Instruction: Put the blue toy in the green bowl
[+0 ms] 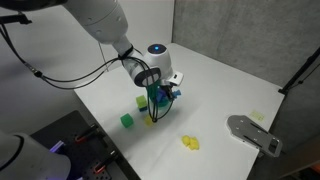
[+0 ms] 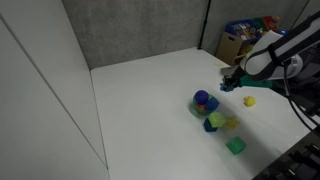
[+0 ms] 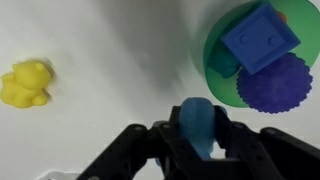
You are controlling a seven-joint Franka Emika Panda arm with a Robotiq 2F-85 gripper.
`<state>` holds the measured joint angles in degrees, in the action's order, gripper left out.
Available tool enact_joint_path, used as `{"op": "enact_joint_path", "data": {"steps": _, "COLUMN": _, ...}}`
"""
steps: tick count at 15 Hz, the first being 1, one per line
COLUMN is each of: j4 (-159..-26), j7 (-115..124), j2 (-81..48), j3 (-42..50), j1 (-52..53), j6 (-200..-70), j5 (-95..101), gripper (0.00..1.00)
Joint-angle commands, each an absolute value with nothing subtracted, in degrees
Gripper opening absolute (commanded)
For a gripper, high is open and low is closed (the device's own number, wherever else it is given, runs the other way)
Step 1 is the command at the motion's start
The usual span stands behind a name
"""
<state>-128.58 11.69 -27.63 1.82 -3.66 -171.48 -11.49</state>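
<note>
Two dark fingers [image 3: 140, 145] of the Robotiq gripper [image 3: 200, 150] are drawn in against a small light-blue lumpy plastic toy [image 3: 198, 118]. It sits pinched between them at the bottom of the wrist view, with no gap showing on either side. Just beyond the held toy, toward the upper right of that view, the small round green-rimmed bowl [image 3: 214, 45] stands on the white tabletop [image 3: 120, 50]; the toy is near the bowl's edge but outside it. A darker blue square studded block [image 3: 260, 35] and a purple spiky ball [image 3: 275, 85] overlap the bowl, though whether the block rests inside it or on its rim cannot be told. A small yellow lumpy toy [image 3: 25, 83] lies well apart at the left. In an exterior view the arm reaches down from the upper left, with a small green cube [image 1: 127, 120] near the gripper and a flat grey object [image 1: 255, 133] far off by the table's edge. The held toy is clear of the table.
</note>
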Motion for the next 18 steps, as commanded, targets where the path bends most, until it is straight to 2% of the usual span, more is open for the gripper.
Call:
{"op": "enact_joint_path", "data": {"steps": 1, "j4": -126.0, "j7": 10.2, "j2": -31.1, "j3": 1.4, "j1": -2.4, "j6": -174.2, "j5": -10.4, "gripper": 0.10}}
{"op": "enact_joint_path", "data": {"steps": 11, "j4": -123.2, "j7": 8.0, "j2": -38.0, "j3": -1.5, "j1": -1.5, "j6": -180.2, "j5": -9.5, "gripper": 0.12}}
{"op": "enact_joint_path", "data": {"steps": 12, "j4": -123.4, "j7": 7.7, "j2": -38.0, "j3": -1.8, "j1": -1.6, "j6": -180.7, "j5": -9.4, "gripper": 0.58}}
{"op": "enact_joint_path", "data": {"steps": 14, "j4": -123.7, "j7": 7.1, "j2": -37.8, "j3": -2.3, "j1": -1.7, "j6": -181.5, "j5": -9.3, "gripper": 0.60}}
{"op": "enact_joint_path", "data": {"steps": 18, "j4": -124.3, "j7": 6.2, "j2": -37.0, "j3": -3.5, "j1": -2.5, "j6": -182.7, "j5": -9.0, "gripper": 0.93}}
